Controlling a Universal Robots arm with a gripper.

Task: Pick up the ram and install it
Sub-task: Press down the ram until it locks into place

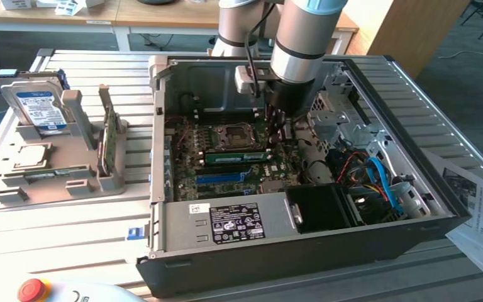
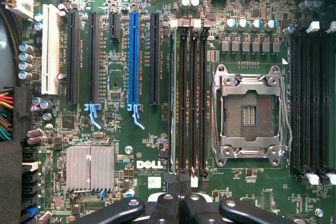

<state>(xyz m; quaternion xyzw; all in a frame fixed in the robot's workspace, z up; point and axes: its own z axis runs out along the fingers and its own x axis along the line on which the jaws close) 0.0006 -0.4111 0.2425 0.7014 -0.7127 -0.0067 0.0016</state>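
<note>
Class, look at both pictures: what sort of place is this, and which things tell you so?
Probably a robotics lab or test bench for computer assembly: an open black desktop computer case on a slatted metal table, a grey parts fixture, and a red emergency-stop button.

The case (image 1: 443,214) looks like matt dark painted metal, with bare grey steel inside. The motherboard (image 2: 121,145) is glossy green fibreglass with a ribbed aluminium heatsink (image 2: 90,167) and a shiny metal socket frame (image 2: 251,111). The slots (image 2: 134,59) are smooth plastic, and the tool (image 2: 181,203) is glossy black. The surface (image 1: 57,233) is ribbed pale metal.
</note>
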